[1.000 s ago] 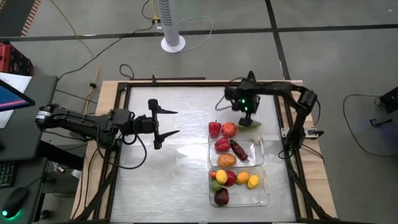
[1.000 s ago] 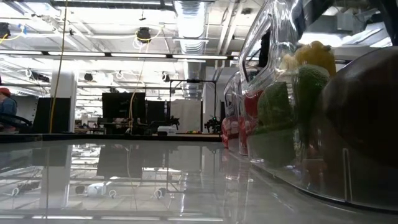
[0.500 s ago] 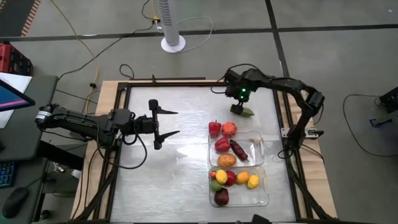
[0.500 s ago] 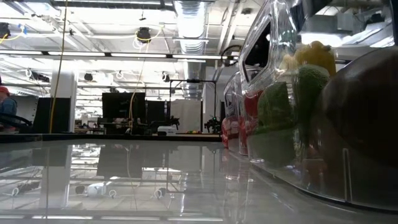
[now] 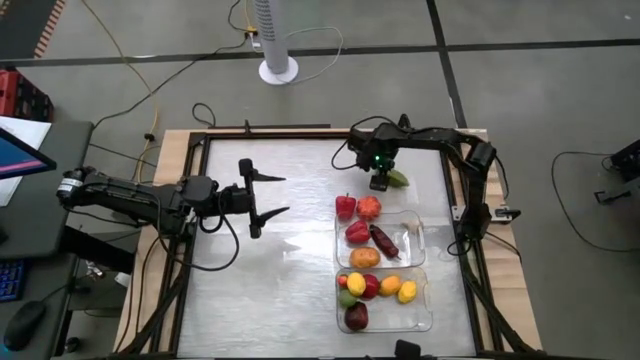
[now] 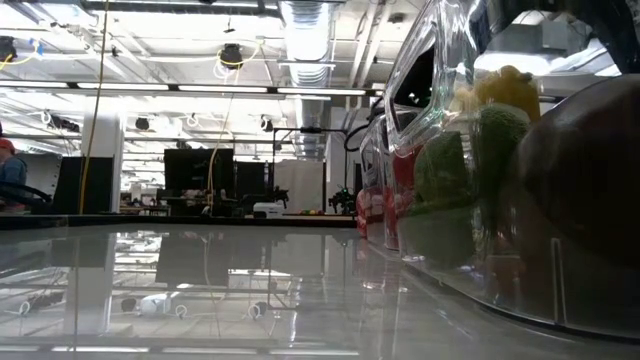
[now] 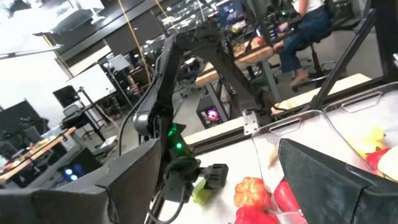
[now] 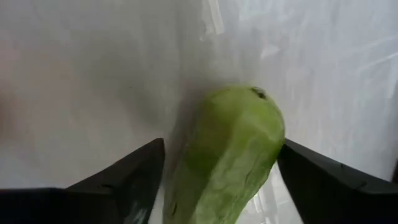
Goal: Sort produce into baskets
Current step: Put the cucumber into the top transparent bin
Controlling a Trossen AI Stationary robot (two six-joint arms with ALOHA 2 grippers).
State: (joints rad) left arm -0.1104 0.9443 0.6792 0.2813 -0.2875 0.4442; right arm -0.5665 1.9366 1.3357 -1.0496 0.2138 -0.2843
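Note:
A green toy fruit (image 5: 399, 179) lies on its side on the table beyond the far basket (image 5: 412, 228). My right gripper (image 5: 381, 181) points down over it, open, one finger on each side of it (image 8: 230, 143). The far basket holds red, maroon and orange produce. The near basket (image 5: 420, 312) holds yellow, red, orange, green and dark pieces. A red pepper (image 5: 345, 207) and a red-orange fruit (image 5: 369, 207) sit at the far basket's far edge. My left gripper (image 5: 268, 197) hangs open and level over the table's left half, empty. My right gripper comes from above with its fingers across the green fruit's thicker end. One finger (image 8: 317, 174) stands right at the fruit's side (image 8: 278, 134); I cannot tell whether it touches. A strip of table shows between the other finger (image 8: 134, 171) and the fruit.
The table's left and middle are bare metal sheet (image 5: 290, 290) inside a dark frame (image 5: 200, 145). A fan base (image 5: 278, 70) and cables lie on the floor beyond the far edge. A seated person (image 7: 311, 25) shows in the room behind.
My right gripper has shifted a little toward the table's left and far edge and tipped more steeply down over the green fruit. The fruit now lies slightly nearer the far edge than a second ago.

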